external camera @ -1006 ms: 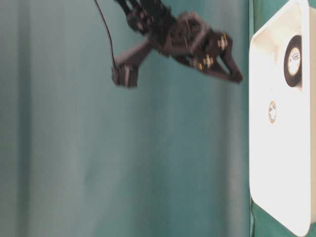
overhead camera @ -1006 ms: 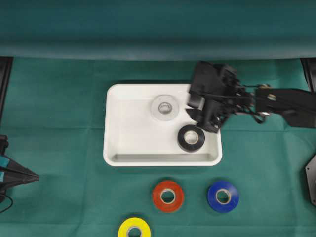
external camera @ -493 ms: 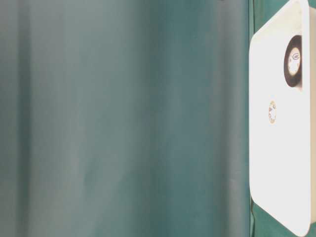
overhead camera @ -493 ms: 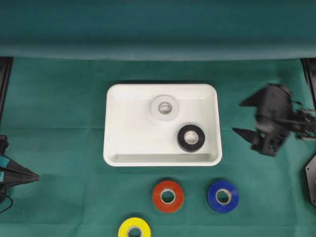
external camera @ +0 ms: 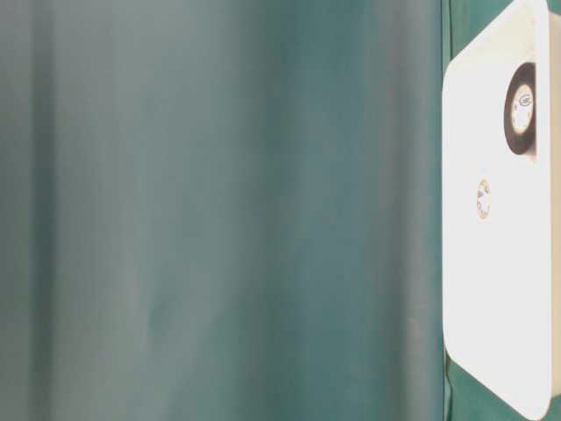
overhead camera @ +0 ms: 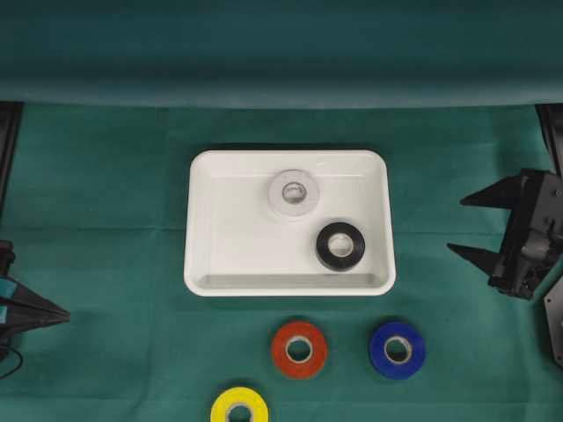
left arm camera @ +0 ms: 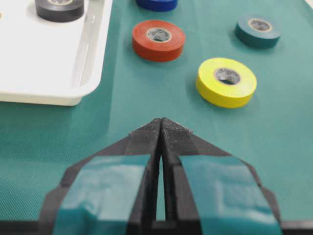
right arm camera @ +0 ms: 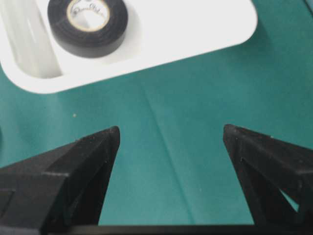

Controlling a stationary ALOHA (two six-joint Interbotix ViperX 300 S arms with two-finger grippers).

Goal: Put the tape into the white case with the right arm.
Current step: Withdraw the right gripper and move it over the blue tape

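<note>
The white case point(overhead camera: 204, 230) lies mid-table on the green cloth. Inside it a black tape roll point(overhead camera: 340, 246) lies flat near the front right corner, and a white roll point(overhead camera: 293, 192) sits near the back rim. My right gripper point(overhead camera: 457, 226) is open and empty, well to the right of the case, its prongs pointing left toward it. In the right wrist view the gripper point(right arm camera: 171, 131) frames bare cloth, with the black tape point(right arm camera: 90, 22) and the case point(right arm camera: 205, 29) beyond. My left gripper point(left arm camera: 161, 121) is shut at the far left edge point(overhead camera: 62, 313).
Red point(overhead camera: 299, 349), blue point(overhead camera: 398, 349) and yellow point(overhead camera: 239, 409) tape rolls lie on the cloth in front of the case. A teal roll point(left arm camera: 257, 30) shows in the left wrist view, beyond the yellow one. A green curtain hangs along the back.
My right arm has pulled back from over the case's right side to the table's right edge, jaws still open. The black tape stays in the case. The left arm is unmoved.
</note>
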